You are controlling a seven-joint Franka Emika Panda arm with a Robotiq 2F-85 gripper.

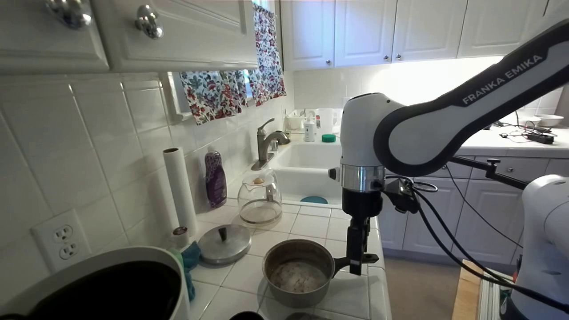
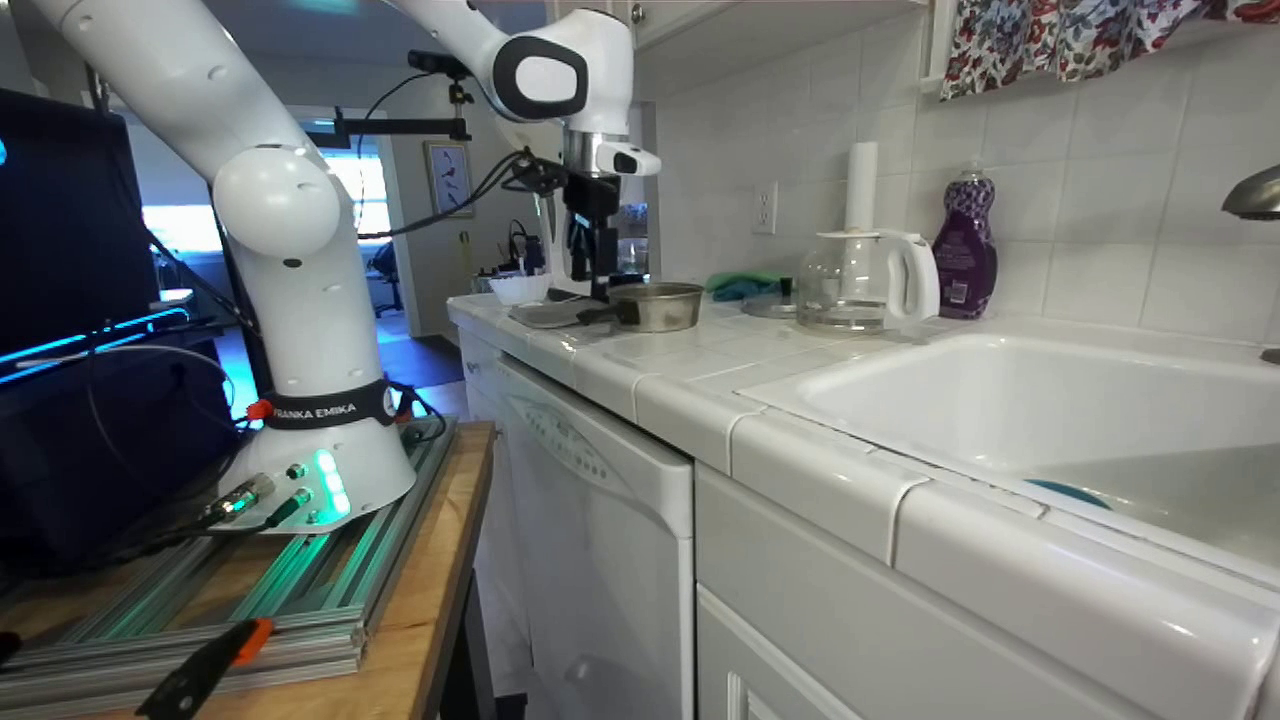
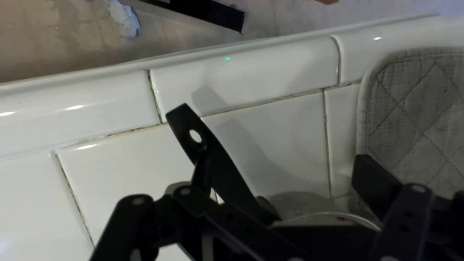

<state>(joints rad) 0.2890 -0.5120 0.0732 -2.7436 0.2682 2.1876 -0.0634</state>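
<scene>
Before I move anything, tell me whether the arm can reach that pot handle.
Likely yes: the gripper hangs open at the pot handle with nothing lying on it, though whether they touch is unclear.

Glare bleaches the backsplash (image 1: 420,84) in an exterior view; soft shadows cross the wrist view's tiles (image 3: 286,127).
</scene>
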